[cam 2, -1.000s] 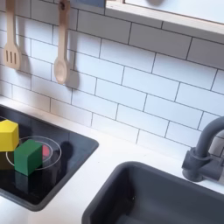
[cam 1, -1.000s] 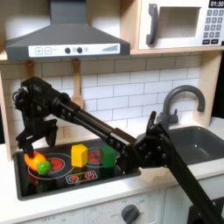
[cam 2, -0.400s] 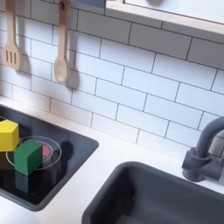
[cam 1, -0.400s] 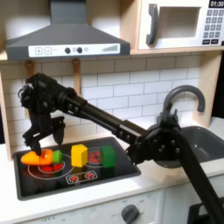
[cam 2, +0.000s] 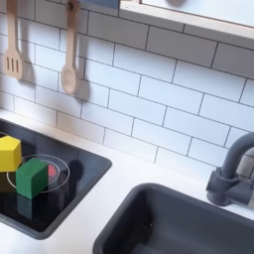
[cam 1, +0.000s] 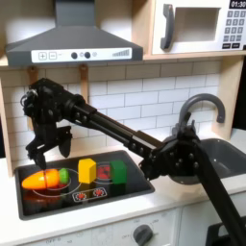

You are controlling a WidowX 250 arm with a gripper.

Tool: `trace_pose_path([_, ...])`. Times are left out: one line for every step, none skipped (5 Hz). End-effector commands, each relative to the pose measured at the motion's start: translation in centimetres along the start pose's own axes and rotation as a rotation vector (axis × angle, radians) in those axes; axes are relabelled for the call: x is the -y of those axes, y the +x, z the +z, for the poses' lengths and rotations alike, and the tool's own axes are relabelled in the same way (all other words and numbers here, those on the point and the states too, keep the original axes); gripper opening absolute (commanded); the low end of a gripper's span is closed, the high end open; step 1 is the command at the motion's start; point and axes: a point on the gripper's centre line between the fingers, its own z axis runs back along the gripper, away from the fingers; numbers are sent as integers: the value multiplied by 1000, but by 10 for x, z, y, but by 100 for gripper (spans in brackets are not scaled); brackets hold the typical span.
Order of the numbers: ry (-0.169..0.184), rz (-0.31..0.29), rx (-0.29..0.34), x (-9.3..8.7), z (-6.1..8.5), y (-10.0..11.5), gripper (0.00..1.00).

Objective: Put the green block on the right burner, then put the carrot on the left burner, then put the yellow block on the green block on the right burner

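**Carrot lay on one burner, green block on the other, end effector raised above**

In the first exterior view, the carrot lay flat at the first exterior view's left of the black hob, over the left burner, its orange tip pointing left and its green leafy end pointing toward the middle. Just above it hung the end effector, its dark fingers spread apart with nothing between them, clear of the carrot. The arm ran from there down toward the first exterior view's right, across the sink.

Further right on the hob stood the yellow block, between the two burners, with the green block just beside it on the right burner.

In the second exterior view, the yellow block sat at the left edge on the hob, and the green block stood near it on the red rings of the right burner. Two wooden utensils hung on the tiled wall above. The white worktop separated the hob from the sink, with the grey tap at the second exterior view's right.
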Motion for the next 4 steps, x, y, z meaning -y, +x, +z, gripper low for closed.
trace_pose_path([-5, -76, -13, 7, 5, -7, 100])
trace_pose_path([7, -104, -15, 9, 5, -11, 100])
trace_pose_path([-13, -142, -8, 18, 16, -20, 100])
trace_pose_path([-12, -178, -34, 27, 15, -26, 100])
